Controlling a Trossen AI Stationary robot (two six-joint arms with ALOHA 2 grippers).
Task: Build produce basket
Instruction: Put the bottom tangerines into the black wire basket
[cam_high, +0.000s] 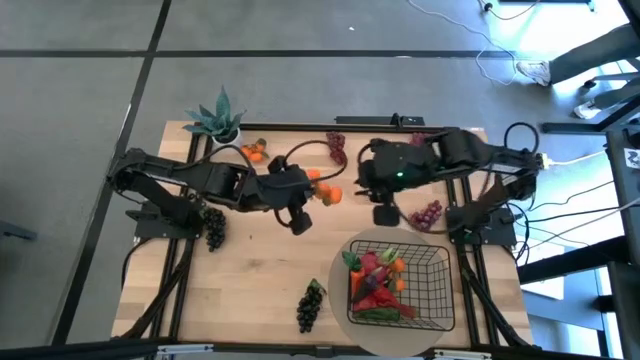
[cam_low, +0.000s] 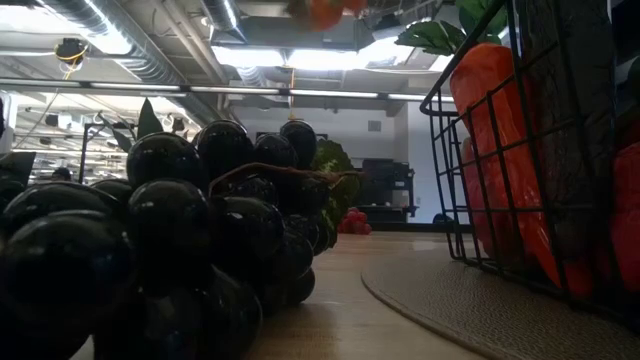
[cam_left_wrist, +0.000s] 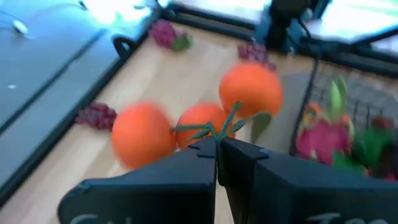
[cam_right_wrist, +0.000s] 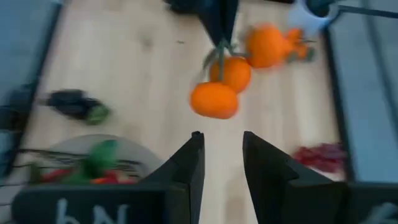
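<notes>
Grapes (cam_low: 170, 250), dark and close to the low camera, fill its left half and hide most of the desk (cam_high: 250, 270) behind them; the basket (cam_high: 425, 290) wall and a carrot (cam_low: 500, 150) inside it show at that picture's right. Both wrist views are blurred, so small details of the fruit are hard to make out. From above, the left claw (cam_left_wrist: 217, 146) is over the middle of the desk, pinched tight on the green stem of a tangerine bunch (cam_left_wrist: 199, 121), which hangs clear of the desk. The right claw (cam_right_wrist: 221, 149) is just beside the bunch, its fingers parted with nothing between them. The basket sits on a round mat (cam_high: 340, 300) at the near right, holding a dragon fruit (cam_left_wrist: 323, 137) and other produce. Red grapes (cam_high: 428, 214) lie near the right arm. A potted plant (cam_high: 216, 120) stands at the far left corner.
</notes>
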